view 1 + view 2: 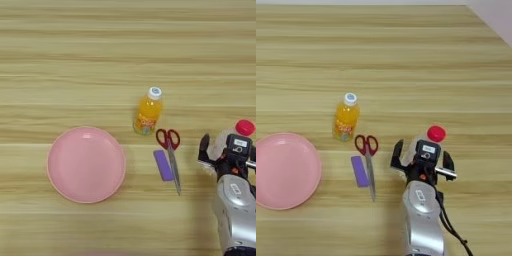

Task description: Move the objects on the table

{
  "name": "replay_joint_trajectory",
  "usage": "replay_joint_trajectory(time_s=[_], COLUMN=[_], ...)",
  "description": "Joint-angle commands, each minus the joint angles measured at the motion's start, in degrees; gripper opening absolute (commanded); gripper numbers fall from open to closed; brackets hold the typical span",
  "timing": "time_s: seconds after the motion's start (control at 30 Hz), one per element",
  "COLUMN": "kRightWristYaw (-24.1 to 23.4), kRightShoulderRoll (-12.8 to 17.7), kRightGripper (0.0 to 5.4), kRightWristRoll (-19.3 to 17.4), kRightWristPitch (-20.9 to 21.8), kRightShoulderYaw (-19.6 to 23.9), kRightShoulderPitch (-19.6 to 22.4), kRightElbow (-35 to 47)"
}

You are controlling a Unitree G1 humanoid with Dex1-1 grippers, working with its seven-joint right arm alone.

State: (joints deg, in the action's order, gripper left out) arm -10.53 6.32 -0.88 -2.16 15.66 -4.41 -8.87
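My right gripper [423,152] stands open at the lower right, its two black fingers [398,153] spread on either side of the clear plastic bottle [417,144]. The bottle's red cap [436,133] shows just beyond the gripper. The bottle's lower part is hidden by the gripper. To the left lie the red-handled scissors [170,150], with the small purple block [163,165] beside their blade. Just above them stands the small orange juice bottle [147,112] with its white cap. The round pink plate [86,164] lies empty at the left.
The light wooden table [75,60] fills the view. Its far right corner [491,20] shows in the right eye view. My silver forearm [423,220] comes in from the bottom edge.
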Motion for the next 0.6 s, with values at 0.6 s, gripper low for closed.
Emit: replay_joint_trajectory(time_s=[0.6], kRightWristYaw=[2.1], kRightShoulderRoll=[1.0], kRightGripper=[3.37], kRightWristRoll=[-1.1], kRightWristPitch=[1.3], kRightShoulderYaw=[0.0], kRightShoulderPitch=[3.0], kRightElbow=[2.6])
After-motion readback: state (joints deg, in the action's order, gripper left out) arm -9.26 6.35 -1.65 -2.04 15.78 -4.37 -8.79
